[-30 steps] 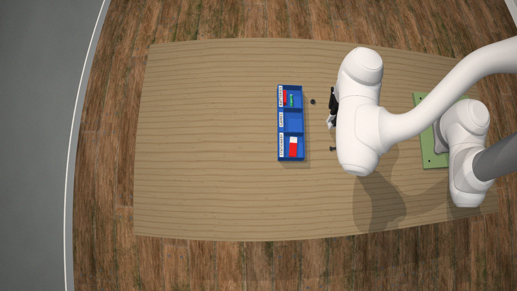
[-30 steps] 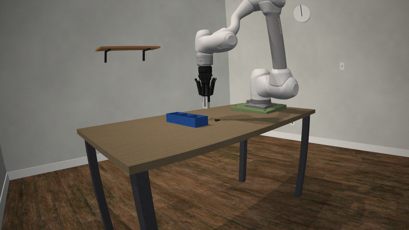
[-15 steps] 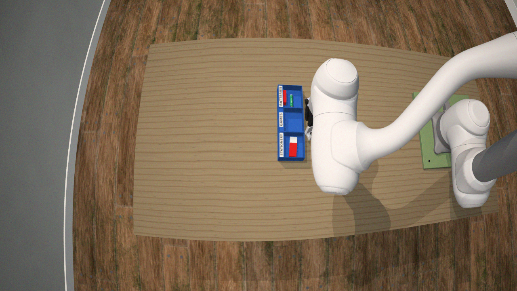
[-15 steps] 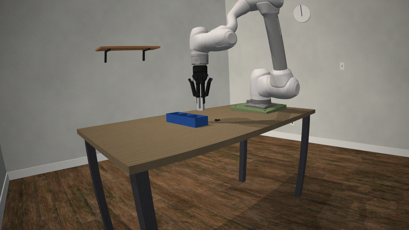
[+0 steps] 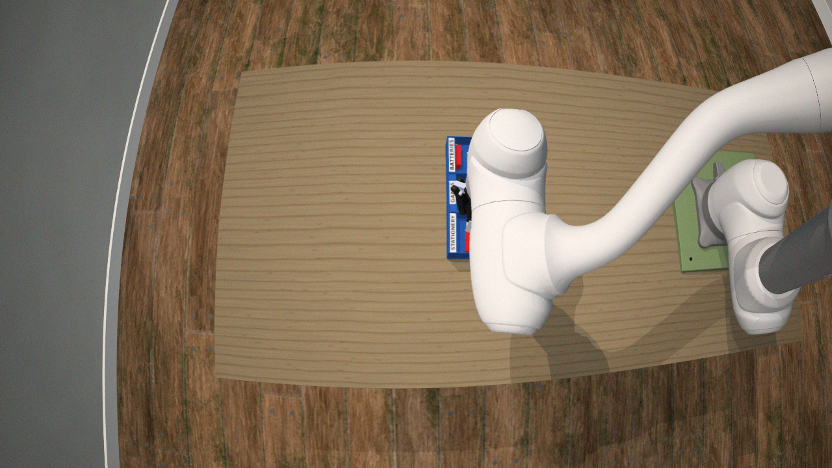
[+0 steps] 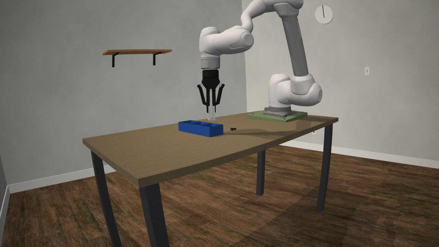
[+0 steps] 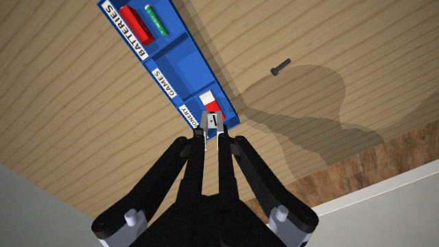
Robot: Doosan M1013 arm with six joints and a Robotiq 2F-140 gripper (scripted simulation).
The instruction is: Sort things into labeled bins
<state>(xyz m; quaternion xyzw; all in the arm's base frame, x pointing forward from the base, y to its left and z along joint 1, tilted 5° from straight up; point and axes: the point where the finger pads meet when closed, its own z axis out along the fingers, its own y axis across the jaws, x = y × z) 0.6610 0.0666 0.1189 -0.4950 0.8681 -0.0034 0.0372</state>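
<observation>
A broad stretch of table (image 6: 171, 153) lies bare in front of the blue bin tray (image 6: 196, 129), which sits well in from every edge. Above the tray's near end hangs the gripper (image 6: 211, 118), clenched on a small grey pencil sharpener (image 7: 211, 121) over the STATIONERY compartment (image 7: 230, 118), where a red-and-white eraser (image 7: 210, 101) lies. A dark bolt (image 7: 280, 66) rests on the wood beyond the tray's far side, well short of the arm's green base plate (image 6: 299, 115).
</observation>
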